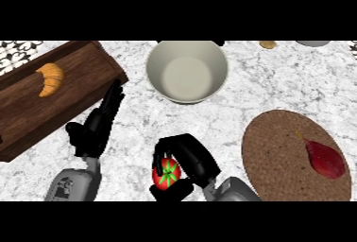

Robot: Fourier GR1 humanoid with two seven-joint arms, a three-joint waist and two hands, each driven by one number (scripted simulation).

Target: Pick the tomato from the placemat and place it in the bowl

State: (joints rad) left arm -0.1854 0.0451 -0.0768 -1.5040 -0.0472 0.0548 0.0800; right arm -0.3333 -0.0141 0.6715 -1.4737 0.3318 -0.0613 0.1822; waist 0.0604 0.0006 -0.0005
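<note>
Right hand (191,160) curls round the glossy red tomato (167,174), near the smooth round bowl (187,71).

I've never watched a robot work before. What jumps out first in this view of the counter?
Your eye goes first to the bright red tomato low in the middle, wrapped in the black right hand. Above it, near the top, stands a big cream bowl on the marble counter. To the right a round brown placemat carries a dark red pepper, and a wooden board at the left holds a croissant, with the open left hand beside it.
</note>
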